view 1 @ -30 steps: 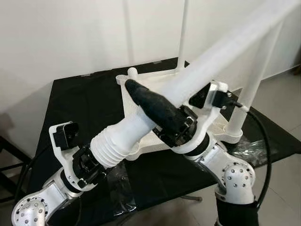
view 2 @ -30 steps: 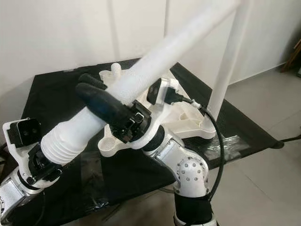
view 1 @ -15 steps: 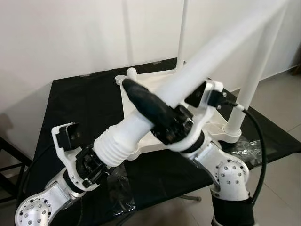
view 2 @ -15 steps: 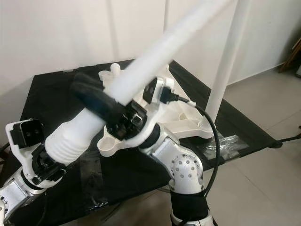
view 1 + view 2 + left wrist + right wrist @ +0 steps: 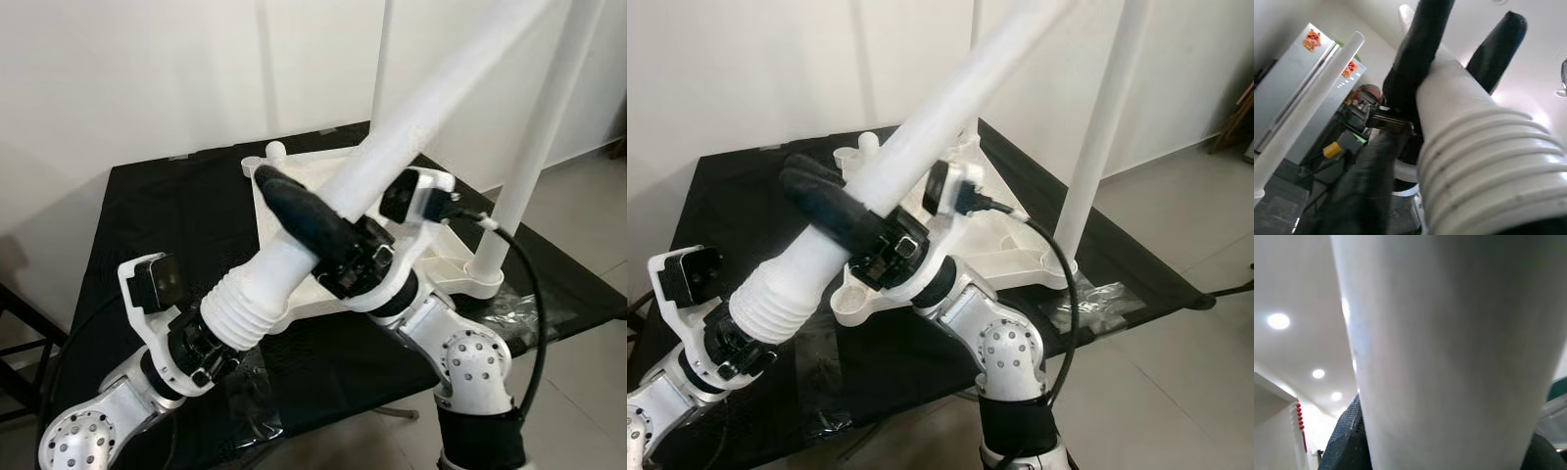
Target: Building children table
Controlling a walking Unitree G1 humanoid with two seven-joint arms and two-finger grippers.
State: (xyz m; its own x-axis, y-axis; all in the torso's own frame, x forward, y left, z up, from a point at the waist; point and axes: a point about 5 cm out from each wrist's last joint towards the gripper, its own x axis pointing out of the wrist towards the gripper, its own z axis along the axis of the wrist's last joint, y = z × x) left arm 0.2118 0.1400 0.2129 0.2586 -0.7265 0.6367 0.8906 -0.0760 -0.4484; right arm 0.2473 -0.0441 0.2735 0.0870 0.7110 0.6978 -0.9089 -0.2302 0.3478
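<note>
A long white table leg slants steeply up to the right, its ribbed screw end lowest. My left gripper is shut on that ribbed end. Higher up, my right gripper is shut around the shaft, one black finger on each side. In the right wrist view the leg is pressed close, with a finger beside it. Behind the leg, the white tabletop lies upside down on the black table. One fitted leg stands at its right corner and another at the back.
Clear plastic wrap lies at the table's right front, and more lies under my left arm. A black cable loops from my right wrist. A white wall rises close behind the table; tiled floor is open to the right.
The held leg has tipped steeper, its far end swinging left. My left gripper has moved right with the ribbed end. My right gripper has shifted slightly left.
</note>
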